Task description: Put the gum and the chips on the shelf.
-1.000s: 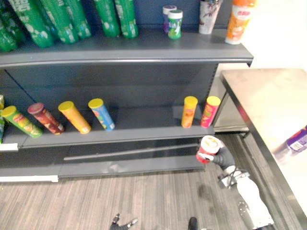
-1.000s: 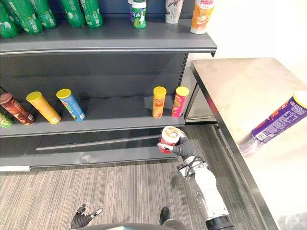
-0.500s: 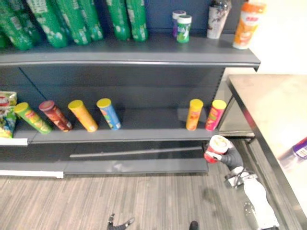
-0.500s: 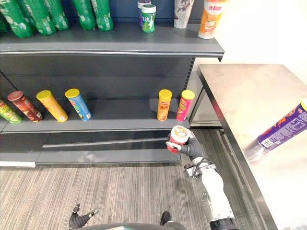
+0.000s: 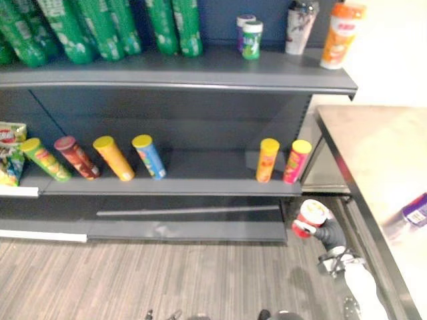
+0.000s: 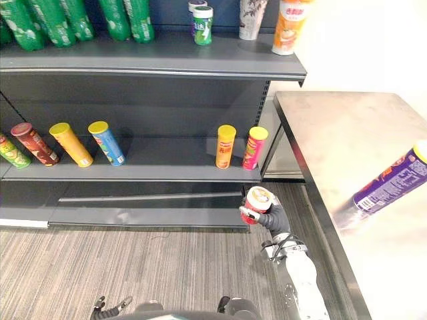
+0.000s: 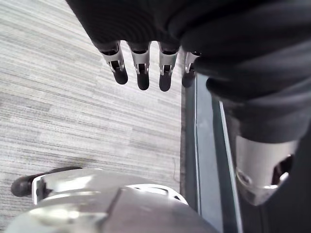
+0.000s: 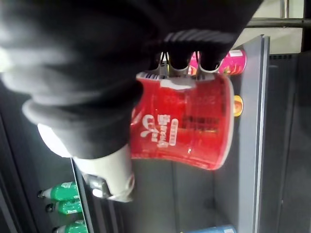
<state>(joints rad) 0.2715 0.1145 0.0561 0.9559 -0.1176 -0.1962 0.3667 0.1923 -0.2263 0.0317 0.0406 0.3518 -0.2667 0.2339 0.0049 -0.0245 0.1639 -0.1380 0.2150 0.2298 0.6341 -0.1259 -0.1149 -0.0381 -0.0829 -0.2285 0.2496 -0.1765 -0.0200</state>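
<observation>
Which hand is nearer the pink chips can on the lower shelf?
Right. The right hand, gripping a red chips can, is just below the pink chips can; the left hand hangs open well above the floor, far left.

I can read no print from here. The red chips can (image 8: 184, 124) held in the right robot hand (image 6: 275, 219) carries white lettering and a dark block of small print on its side, none of it legible to me. The yellow can (image 6: 225, 147) and pink can (image 6: 253, 148) on the shelf (image 6: 167, 159) just beyond the robot hand have labels too small to read. So does the purple can (image 6: 390, 187) on the tabletop (image 6: 333, 133) to its right.
</observation>
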